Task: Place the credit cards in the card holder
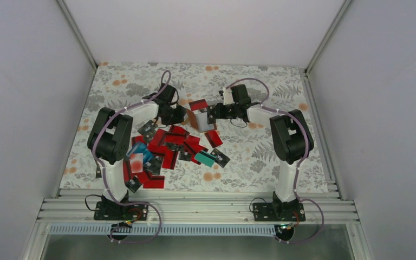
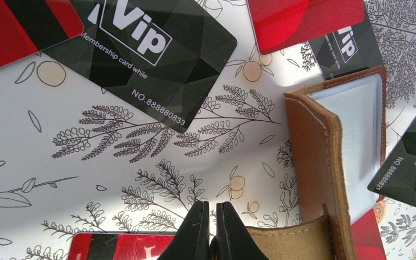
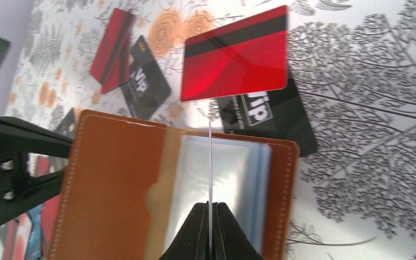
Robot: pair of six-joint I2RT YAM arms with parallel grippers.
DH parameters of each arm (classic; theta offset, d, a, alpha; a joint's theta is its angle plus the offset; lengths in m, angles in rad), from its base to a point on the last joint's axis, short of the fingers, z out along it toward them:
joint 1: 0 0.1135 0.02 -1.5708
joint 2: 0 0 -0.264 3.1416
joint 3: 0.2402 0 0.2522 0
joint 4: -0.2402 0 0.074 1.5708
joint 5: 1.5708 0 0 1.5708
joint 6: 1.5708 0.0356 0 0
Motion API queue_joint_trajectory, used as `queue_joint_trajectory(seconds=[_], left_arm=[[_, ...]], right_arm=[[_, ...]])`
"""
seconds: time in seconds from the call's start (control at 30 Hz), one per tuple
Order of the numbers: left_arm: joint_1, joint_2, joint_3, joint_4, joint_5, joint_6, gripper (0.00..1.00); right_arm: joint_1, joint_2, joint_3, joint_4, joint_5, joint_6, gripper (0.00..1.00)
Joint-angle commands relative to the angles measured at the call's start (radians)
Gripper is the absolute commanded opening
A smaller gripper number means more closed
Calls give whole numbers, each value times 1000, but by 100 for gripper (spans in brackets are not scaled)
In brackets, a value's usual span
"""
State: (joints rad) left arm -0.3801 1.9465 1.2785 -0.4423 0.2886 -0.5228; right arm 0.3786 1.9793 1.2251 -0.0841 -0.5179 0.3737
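Observation:
The brown card holder [image 1: 201, 122] [image 2: 314, 162] [image 3: 114, 184] lies open mid-table, its greyish clear pockets facing up. My left gripper [image 1: 180, 115] [image 2: 212, 208] is shut on its left flap; its fingers [image 3: 27, 135] show at the holder's left edge. My right gripper [image 1: 215, 112] [image 3: 210, 206] is shut on a thin card [image 3: 210, 162], seen edge-on above the pockets, colour unclear. A heap of red and black credit cards [image 1: 165, 149] lies in front of the holder. A red card [image 3: 233, 54] rests on a black Vip card [image 3: 281, 122] just beyond it.
A teal card [image 1: 206, 158] lies at the heap's right end. More Vip and red cards [image 2: 141, 49] surround the holder on the flowered cloth [image 1: 260, 157]. An aluminium rail [image 1: 195, 203] runs along the near edge, and white walls enclose the table.

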Motion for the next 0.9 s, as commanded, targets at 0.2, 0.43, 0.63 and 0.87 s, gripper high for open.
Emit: queue_joint_trajectory(seconds=[0.2, 0.43, 0.63, 0.87], left_arm=[[-11, 13, -9, 18, -3, 13, 2], [-11, 11, -5, -3, -27, 34, 2], [-23, -47, 29, -80, -206, 92, 8], [-30, -15, 68, -114, -204, 118, 12]], right_arm=[[2, 30, 16, 95, -184, 77, 4], [0, 12, 25, 43, -105, 54, 4], [6, -43, 22, -4, -58, 58, 4], [79, 27, 14, 112, -198, 139, 4]])
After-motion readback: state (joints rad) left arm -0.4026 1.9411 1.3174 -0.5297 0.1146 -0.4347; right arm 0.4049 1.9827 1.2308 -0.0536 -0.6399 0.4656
